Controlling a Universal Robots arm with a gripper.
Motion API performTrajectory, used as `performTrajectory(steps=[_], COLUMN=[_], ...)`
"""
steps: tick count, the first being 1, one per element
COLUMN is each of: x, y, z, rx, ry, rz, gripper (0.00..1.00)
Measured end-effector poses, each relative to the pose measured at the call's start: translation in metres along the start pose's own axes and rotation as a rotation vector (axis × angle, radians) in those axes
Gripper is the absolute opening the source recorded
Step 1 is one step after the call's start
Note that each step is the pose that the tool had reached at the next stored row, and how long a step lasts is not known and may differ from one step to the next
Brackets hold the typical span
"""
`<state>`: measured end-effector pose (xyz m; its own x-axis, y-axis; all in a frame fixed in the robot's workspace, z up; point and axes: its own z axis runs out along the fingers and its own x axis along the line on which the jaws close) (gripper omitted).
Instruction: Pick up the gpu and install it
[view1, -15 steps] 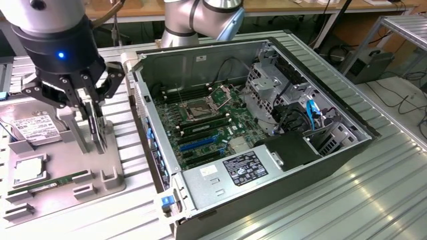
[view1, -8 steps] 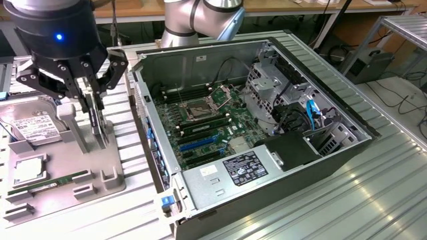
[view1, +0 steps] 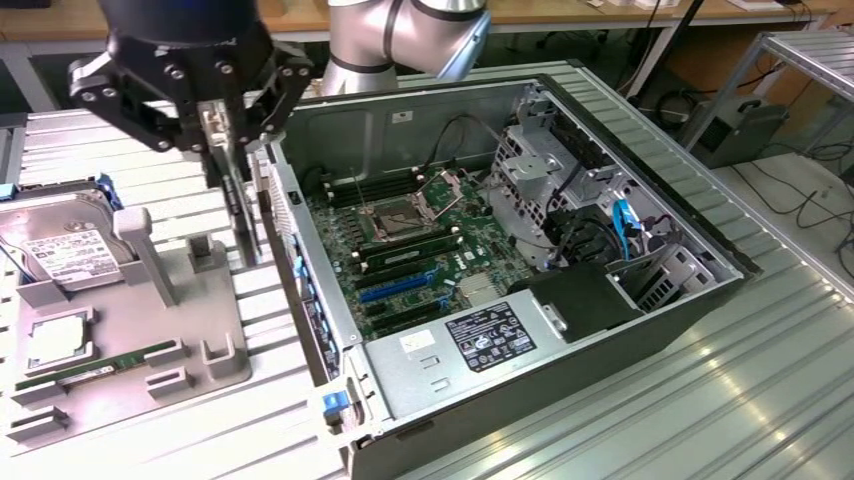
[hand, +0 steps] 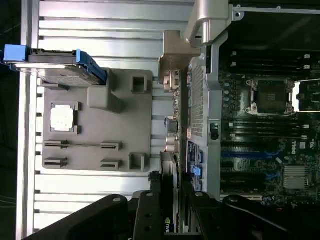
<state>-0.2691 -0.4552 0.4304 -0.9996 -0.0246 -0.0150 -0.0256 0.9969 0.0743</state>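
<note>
The gpu (view1: 242, 205) hangs on edge as a thin black card, held upright by my gripper (view1: 222, 132), which is shut on its top edge. It hovers between the grey holder tray (view1: 200, 300) and the open computer case's rear wall (view1: 300, 270). In the wrist view the gpu (hand: 170, 167) runs edge-on away from my gripper (hand: 171, 216), its pale metal bracket (hand: 173, 60) at the far end beside the case wall. The motherboard (view1: 414, 235) lies inside the case, with blue expansion slots (view1: 400, 286) near its lower part.
The holder tray carries a silver hard drive (view1: 54, 250), a processor chip (view1: 56, 340) and a green memory stick (view1: 96, 366). A drive cage (view1: 541, 175) and a power supply (view1: 487, 335) crowd the case. The slatted metal table (view1: 747, 380) extends around it.
</note>
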Motion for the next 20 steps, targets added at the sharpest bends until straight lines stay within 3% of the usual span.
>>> performTrajectory(steps=[4,8,16,20], x=[-0.026,-0.044,-0.084,-0.111], y=[-0.0034,-0.005,-0.0067,-0.0078], z=[-0.0039,-0.0047,-0.004,0.0027], rx=[-0.0002,-0.0005,-0.0006,0.002], ry=[0.0132,0.0196,0.0248,0.0263], rz=[0.001,0.001,0.002,0.002], gripper=[0.26,0.26,0.26,0.26])
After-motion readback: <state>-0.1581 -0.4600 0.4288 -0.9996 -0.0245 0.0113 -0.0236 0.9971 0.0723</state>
